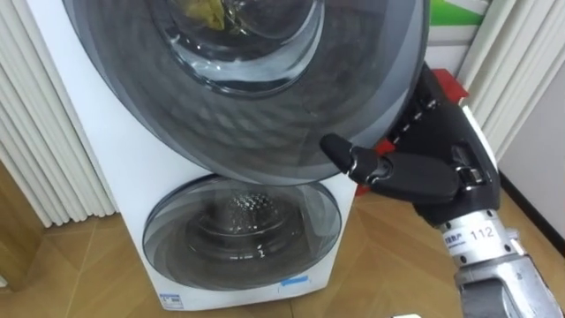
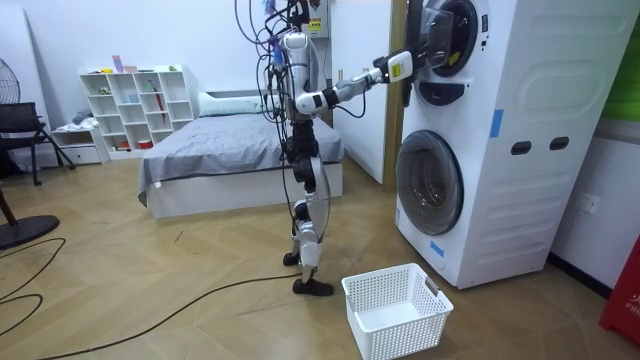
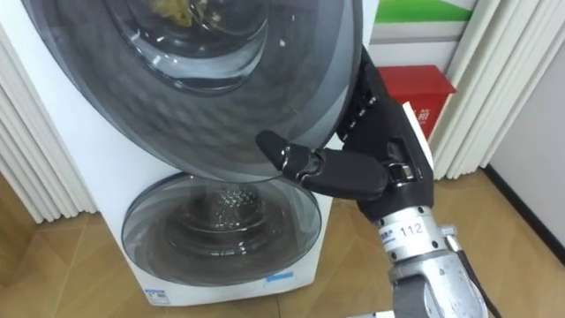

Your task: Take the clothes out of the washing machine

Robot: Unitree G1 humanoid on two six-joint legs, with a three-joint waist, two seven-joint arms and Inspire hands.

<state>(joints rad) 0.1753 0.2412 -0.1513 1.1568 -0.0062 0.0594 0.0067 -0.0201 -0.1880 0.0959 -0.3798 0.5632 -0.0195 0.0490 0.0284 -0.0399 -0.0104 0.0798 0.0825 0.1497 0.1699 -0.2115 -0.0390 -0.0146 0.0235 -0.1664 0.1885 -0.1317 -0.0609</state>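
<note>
While a basket stands behind, the right hand is at the upper door.

wooden floor, grey bed, white shelf unit, white wall

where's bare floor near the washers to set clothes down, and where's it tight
Bare wood floor lies between the white basket and the bed, and a narrower strip between the basket and the lower door. The basket itself looks empty. It is tight at the upper door, where the right hand is at the rim.
</note>
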